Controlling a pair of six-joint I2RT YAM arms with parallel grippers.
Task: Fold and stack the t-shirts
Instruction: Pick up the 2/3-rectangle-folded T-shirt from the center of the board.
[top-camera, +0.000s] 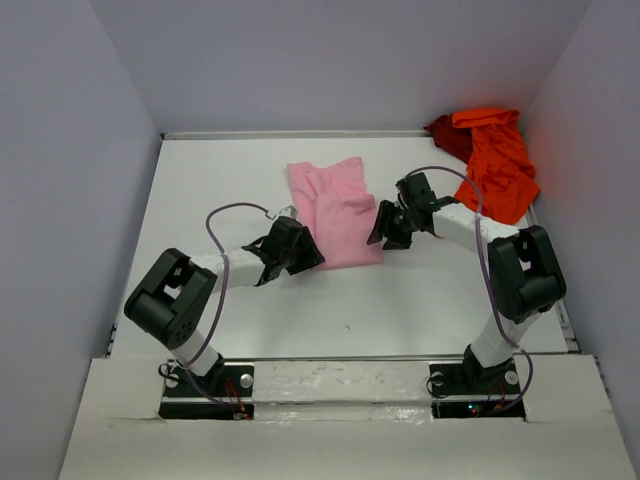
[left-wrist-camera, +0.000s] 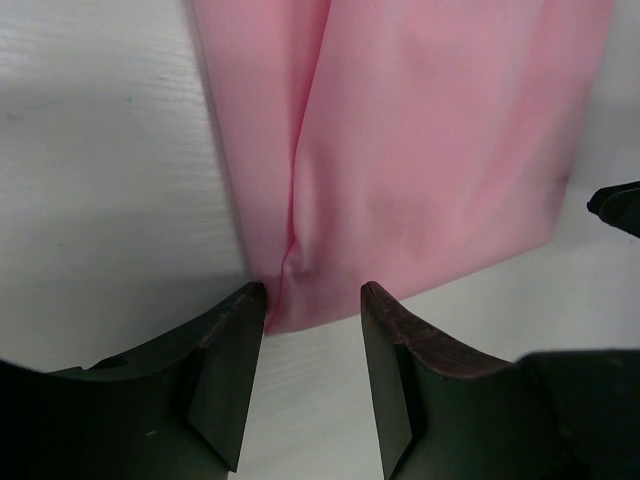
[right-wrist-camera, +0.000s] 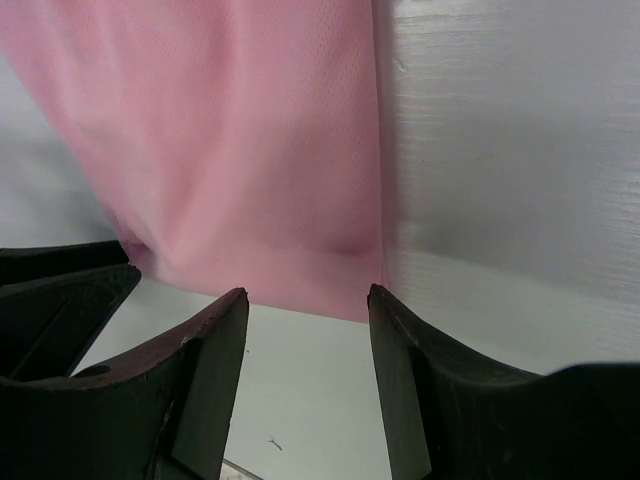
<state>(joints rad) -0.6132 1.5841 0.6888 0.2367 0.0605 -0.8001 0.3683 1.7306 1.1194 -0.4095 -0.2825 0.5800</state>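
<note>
The pink shirt (top-camera: 335, 215) lies in the middle of the white table (top-camera: 200, 200). It is folded into a long shape. Its long side runs from the far end of the table toward the arms, and the near end leans a little to the right. I cannot tell which end is the neck.

The left gripper (top-camera: 300, 250) is down low at the near left corner of the pink shirt. Its two fingers are apart. In the left wrist view that corner of the shirt (left-wrist-camera: 420, 150) pokes in between the fingers (left-wrist-camera: 225, 350), but they are not pinching it.

The right gripper (top-camera: 385, 228) is at the shirt's right side, near its near right corner. Its fingers (right-wrist-camera: 215, 350) are apart too, and the shirt's edge (right-wrist-camera: 250, 150) lies just past their tips.

The orange shirt (top-camera: 497, 160) is bunched up in the far right corner, well apart from the pink one. The dark red shirt (top-camera: 445, 135) peeks out from behind it, touching it.
</note>
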